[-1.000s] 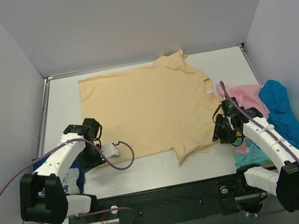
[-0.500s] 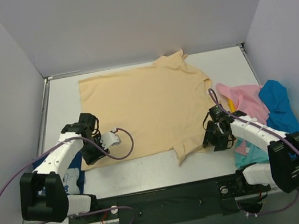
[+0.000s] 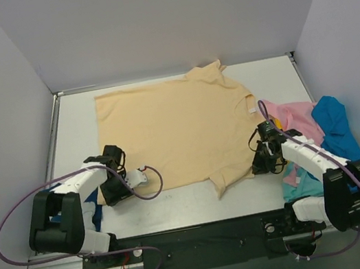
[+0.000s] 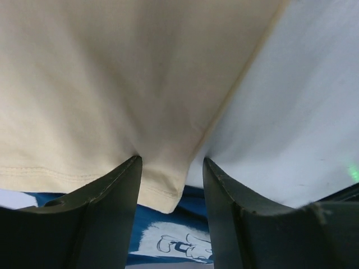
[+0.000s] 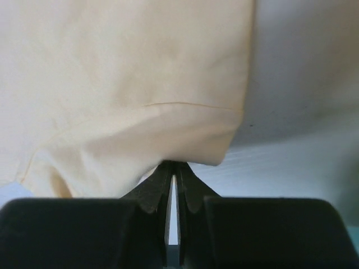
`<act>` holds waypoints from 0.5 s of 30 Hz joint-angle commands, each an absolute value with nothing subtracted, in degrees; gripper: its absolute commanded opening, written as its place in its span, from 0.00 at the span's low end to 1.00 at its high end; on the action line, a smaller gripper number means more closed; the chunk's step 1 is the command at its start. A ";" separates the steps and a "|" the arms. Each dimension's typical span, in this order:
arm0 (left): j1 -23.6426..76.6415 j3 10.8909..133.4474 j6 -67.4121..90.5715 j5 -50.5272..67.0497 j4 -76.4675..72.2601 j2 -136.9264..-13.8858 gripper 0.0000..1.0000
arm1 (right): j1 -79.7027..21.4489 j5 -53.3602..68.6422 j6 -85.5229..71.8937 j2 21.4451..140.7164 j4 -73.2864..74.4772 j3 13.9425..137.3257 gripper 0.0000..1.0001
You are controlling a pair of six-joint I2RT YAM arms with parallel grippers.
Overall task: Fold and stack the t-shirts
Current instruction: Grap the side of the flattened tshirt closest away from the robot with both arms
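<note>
A soft tan t-shirt (image 3: 172,129) lies spread flat across the middle of a white tabletop (image 3: 179,208), its collar at the far right and its hem along the left. One short sleeve points toward the near edge.

At the shirt's near-left corner, the left gripper (image 3: 111,190) is low over the table with its dark jaws standing apart. In the left wrist view the hemmed corner of the tan t-shirt (image 4: 112,84) lies between the two fingers (image 4: 112,190) of the left gripper (image 4: 171,159), with a gap only on the right finger's side. Just beneath that corner is a navy t-shirt with a white cartoon print (image 4: 174,241), which in the top view shows under the left arm at the table's near-left edge (image 3: 90,216).

At the shirt's near-right edge, the right gripper (image 3: 261,162) is pressed shut. In its wrist view only a thin slit remains between the fingertips of the right gripper (image 5: 173,165), which touch a folded edge of the tan t-shirt (image 5: 112,84). Whether any cloth is pinched there cannot be told.

On the right side of the table, just beside the tan shirt, is a loose pile: a pink t-shirt (image 3: 296,121) farthest back, a bright blue t-shirt (image 3: 336,131) against the right wall and a teal t-shirt (image 3: 301,186) nearest the arms. The right arm reaches across the pile.
</note>
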State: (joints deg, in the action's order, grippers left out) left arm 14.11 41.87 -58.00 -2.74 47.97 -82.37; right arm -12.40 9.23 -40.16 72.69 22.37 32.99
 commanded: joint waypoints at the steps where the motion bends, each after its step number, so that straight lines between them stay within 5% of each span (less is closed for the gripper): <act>1: 14.15 41.13 -57.58 -7.38 37.10 -85.60 0.56 | -7.66 9.75 -34.20 66.11 29.44 38.39 0.00; 3: 14.06 41.39 -56.78 -7.82 35.51 -86.39 0.45 | -6.86 10.02 -32.18 63.74 31.55 40.50 0.00; 6: 14.33 41.83 -56.16 -6.42 35.68 -86.13 0.00 | -6.59 11.60 -30.15 61.79 34.53 43.93 0.00; 15: 13.62 47.11 -53.44 -8.18 43.58 -74.55 0.00 | -5.01 16.08 -26.37 57.40 48.58 52.11 0.00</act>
